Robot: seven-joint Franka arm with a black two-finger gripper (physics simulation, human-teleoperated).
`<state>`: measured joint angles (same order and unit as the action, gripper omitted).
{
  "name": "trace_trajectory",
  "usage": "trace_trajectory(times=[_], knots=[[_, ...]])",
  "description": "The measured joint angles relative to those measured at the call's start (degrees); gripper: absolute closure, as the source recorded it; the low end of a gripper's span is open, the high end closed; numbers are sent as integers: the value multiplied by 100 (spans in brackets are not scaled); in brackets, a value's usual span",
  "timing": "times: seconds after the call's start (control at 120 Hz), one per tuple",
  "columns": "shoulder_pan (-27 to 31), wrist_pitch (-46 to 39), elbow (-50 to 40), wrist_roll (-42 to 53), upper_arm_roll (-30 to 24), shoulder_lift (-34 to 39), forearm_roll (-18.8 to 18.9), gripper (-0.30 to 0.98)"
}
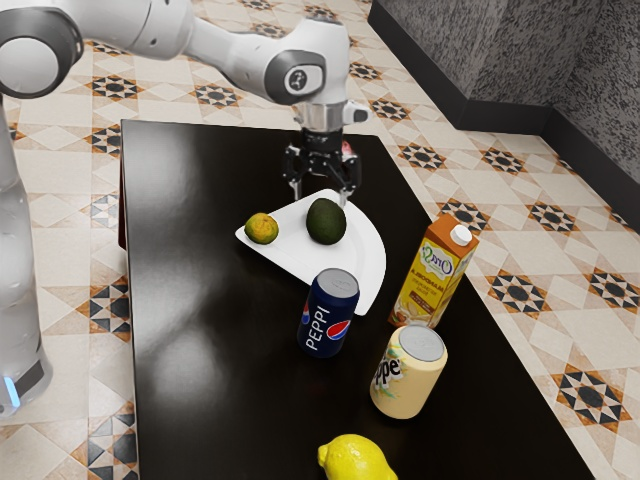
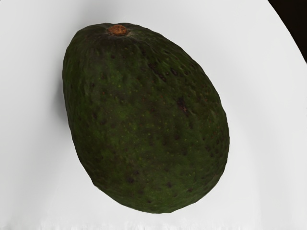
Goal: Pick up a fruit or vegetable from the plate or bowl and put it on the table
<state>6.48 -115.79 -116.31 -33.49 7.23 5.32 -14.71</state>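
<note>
My gripper [image 1: 322, 192] hangs with its two fingers spread apart over the back part of the white plate [image 1: 360, 265]. Just in front of and below it, a dark green avocado [image 1: 326, 222] lies on the plate, with nothing gripped between the fingers. Near the plate's corner at the exterior view's left sits a small orange-green fruit [image 1: 262, 228]. In the wrist view the avocado [image 2: 148, 120] appears close below the hand, its brown stem spot visible, against the white plate [image 2: 261, 105].
A dark blue can [image 1: 328, 313] stands close to the plate's front edge. To its right in the exterior view are a cream can [image 1: 408, 372] and an orange-yellow carton [image 1: 434, 270]. A lemon [image 1: 356, 459] lies near the exterior view's lower edge, on the black table [image 1: 210, 330].
</note>
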Motion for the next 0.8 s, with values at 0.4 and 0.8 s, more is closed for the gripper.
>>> trace_trajectory(times=[0.4,0.8], knots=[[173,-17,-98,-974,39,-44,-75,0],[254,-31,74,-1248,43,-373,-53,0]])
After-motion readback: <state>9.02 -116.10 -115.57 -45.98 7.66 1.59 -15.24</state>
